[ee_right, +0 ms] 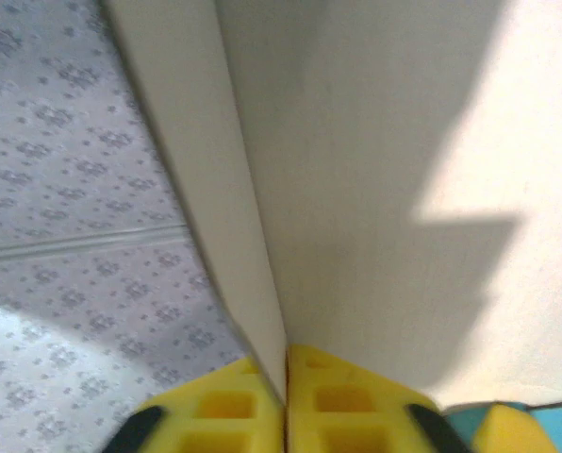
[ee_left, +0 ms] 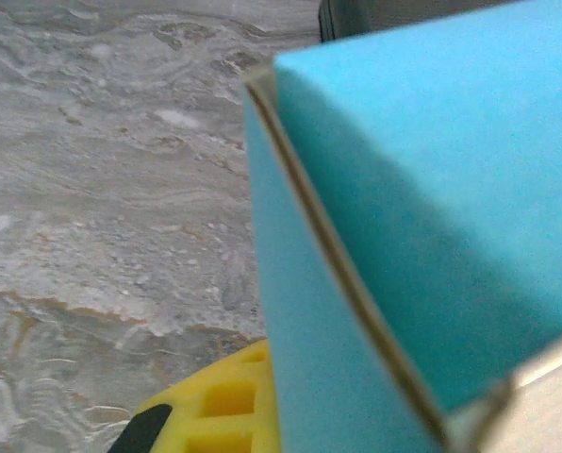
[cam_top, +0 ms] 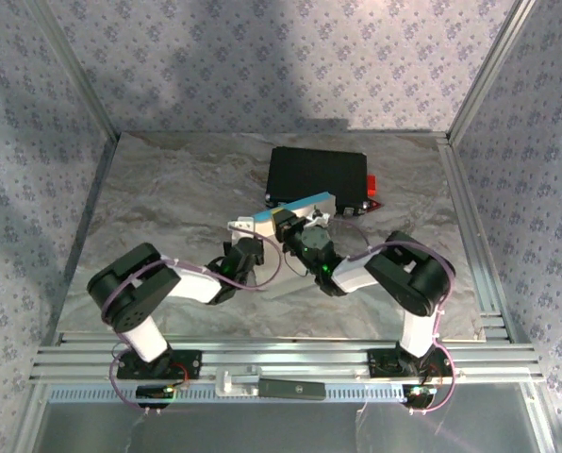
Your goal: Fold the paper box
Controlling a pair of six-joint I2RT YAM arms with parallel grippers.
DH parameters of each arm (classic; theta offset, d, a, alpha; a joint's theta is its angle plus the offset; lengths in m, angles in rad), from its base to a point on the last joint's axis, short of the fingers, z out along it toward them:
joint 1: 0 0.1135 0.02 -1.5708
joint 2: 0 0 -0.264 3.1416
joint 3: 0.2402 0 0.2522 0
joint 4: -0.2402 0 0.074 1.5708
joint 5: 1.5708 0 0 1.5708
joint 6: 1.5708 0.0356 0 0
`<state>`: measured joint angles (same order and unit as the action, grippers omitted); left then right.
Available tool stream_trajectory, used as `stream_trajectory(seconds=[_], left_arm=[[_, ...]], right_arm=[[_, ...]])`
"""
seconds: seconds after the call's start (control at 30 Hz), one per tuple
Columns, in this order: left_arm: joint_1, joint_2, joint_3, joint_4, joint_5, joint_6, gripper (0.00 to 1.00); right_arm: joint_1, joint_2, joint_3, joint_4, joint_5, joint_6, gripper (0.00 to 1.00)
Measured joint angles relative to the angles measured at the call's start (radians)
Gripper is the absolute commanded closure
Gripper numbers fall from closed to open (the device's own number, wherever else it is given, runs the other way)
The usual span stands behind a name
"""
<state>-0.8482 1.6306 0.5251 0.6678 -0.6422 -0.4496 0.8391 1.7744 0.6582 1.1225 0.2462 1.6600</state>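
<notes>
The paper box (cam_top: 298, 206) is half-formed and held up off the marble table (cam_top: 168, 189), in front of the black case. In the top view it shows a cyan strip and white flaps. In the left wrist view its cyan panels (ee_left: 432, 208) meet at a folded corner. My left gripper (ee_left: 276, 387) has one yellow finger (ee_left: 215, 406) pressed against the cyan wall, and the other finger is hidden behind it. My right gripper (ee_right: 287, 396) is shut on the edge of a white panel (ee_right: 385, 189), with both yellow fingers flanking the sheet. In the top view the left gripper (cam_top: 247, 247) and the right gripper (cam_top: 296, 232) meet at the box.
A black hard case (cam_top: 317, 175) lies just behind the box, with a small red piece (cam_top: 371, 184) at its right side. Aluminium rails (cam_top: 470, 236) frame the table, and patterned walls stand around it. Bare marble spreads to the left and back.
</notes>
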Motion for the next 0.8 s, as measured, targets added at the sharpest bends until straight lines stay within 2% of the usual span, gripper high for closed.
stream_trajectory(seconds=[0.07,0.17,0.27,0.43,0.57,0.67,0.8], left_arm=[[0.016,-0.08,0.003,-0.082,-0.006,0.0,1.0],[0.075,-0.21,0.044,-0.235,0.03,0.003,1.0],[0.157,-0.302,0.13,-0.386,0.101,0.018,1.0],[0.253,-0.379,0.262,-0.616,0.256,0.072,1.0],[0.272,-0.381,0.366,-0.827,0.371,0.126,1.0],[0.276,-0.364,0.431,-0.962,0.457,0.154,1.0],[0.277,-0.317,0.472,-1.081,0.523,0.161,1.0]], right_arm=[[-0.006,-0.097,-0.003,-0.131,-0.008,-0.039,0.4],[-0.031,-0.298,0.02,-0.388,-0.01,-0.128,0.3],[-0.055,-0.48,0.113,-0.657,0.008,-0.224,0.29],[-0.111,-0.666,0.257,-1.012,0.019,-0.356,0.34],[-0.154,-0.687,0.388,-1.308,0.042,-0.449,0.35],[-0.167,-0.658,0.49,-1.492,0.046,-0.52,0.41],[-0.172,-0.579,0.624,-1.638,0.039,-0.594,0.47]])
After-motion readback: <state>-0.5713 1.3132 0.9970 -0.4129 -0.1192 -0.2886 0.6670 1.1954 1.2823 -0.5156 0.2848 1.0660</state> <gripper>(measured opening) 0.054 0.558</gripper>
